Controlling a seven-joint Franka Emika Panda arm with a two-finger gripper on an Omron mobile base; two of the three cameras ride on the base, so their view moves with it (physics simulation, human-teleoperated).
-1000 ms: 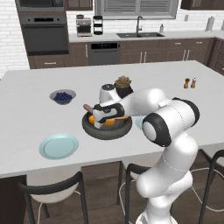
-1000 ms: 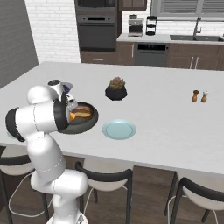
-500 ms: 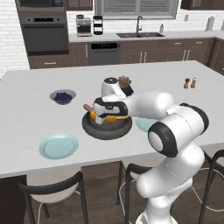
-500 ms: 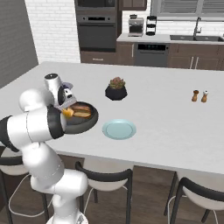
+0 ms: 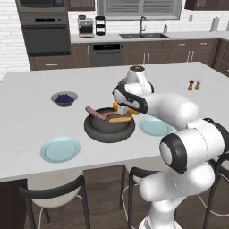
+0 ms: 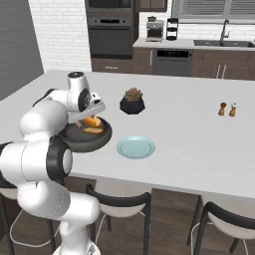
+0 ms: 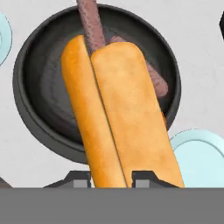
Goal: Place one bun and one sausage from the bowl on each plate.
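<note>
The dark bowl (image 5: 96, 130) (image 6: 74, 142) (image 7: 30, 100) sits mid-counter. My gripper (image 5: 120, 107) (image 6: 89, 119) (image 7: 113, 179) hangs just above its far side, shut on an orange bun (image 5: 117, 106) (image 6: 91, 121) (image 7: 118, 118) that points out along the fingers. Another bun (image 5: 120, 119) (image 6: 93, 131) lies in the bowl below. One sausage (image 5: 93, 111) (image 7: 89, 24) leans over the bowl's rim, and a second sausage (image 7: 156, 81) lies inside, partly under the held bun. One pale blue plate (image 5: 60, 149) lies left of the bowl, the other plate (image 5: 154, 126) (image 6: 136, 147) (image 7: 203, 155) right of it.
A small bowl of blue berries (image 5: 64, 98) stands behind the left plate. A dark plant pot (image 6: 132, 102) is behind the right plate. Salt and pepper shakers (image 5: 193, 84) (image 6: 227, 108) stand far right. Stools line the counter's near edge.
The fingers have drawn in on the bun and the hand has risen slightly above the bowl. The arm's elbow has swung round to the right.
</note>
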